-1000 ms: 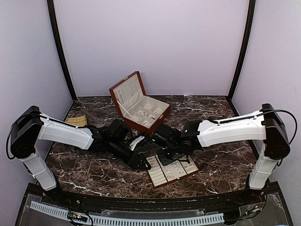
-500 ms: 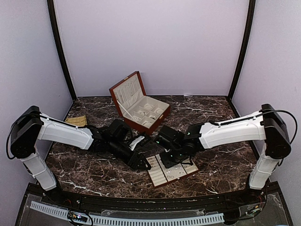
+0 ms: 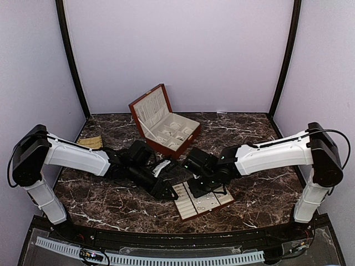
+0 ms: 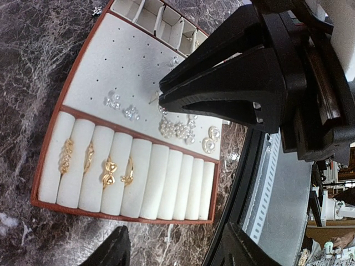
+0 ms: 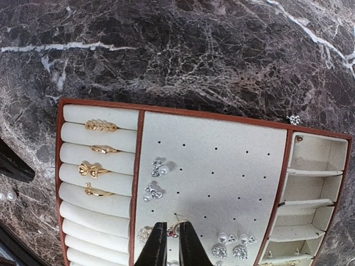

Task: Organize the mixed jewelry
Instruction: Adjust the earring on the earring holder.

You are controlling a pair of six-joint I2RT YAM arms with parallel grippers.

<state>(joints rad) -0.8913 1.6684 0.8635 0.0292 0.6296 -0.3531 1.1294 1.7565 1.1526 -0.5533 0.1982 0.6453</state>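
The cream slotted tray (image 5: 57,166) holds several gold rings (image 5: 91,169) in its roll slots and silvery and pearl earrings (image 5: 158,168) on its perforated panel. My right gripper (image 5: 172,228) hangs over that panel, shut on a small stud earring (image 5: 176,221) whose pin points at the holes. From the left wrist view the same black right gripper (image 4: 162,94) hovers just above the panel. My left gripper (image 4: 175,252) stands open and empty over the marble just beside the tray's ring end (image 4: 127,217). From above, both grippers (image 3: 166,191) (image 3: 202,185) meet at the tray (image 3: 194,213).
The red-brown wooden box (image 3: 166,128) stands open behind the tray. One loose silvery piece (image 5: 294,119) lies on the marble beside the tray's compartment end. Two tiny pearls (image 5: 6,195) lie off its ring end. The table's black front edge (image 4: 249,183) runs close by.
The right gripper's jaws have closed on the stud earring and the arm has shifted slightly over the tray. The left arm has stayed still.
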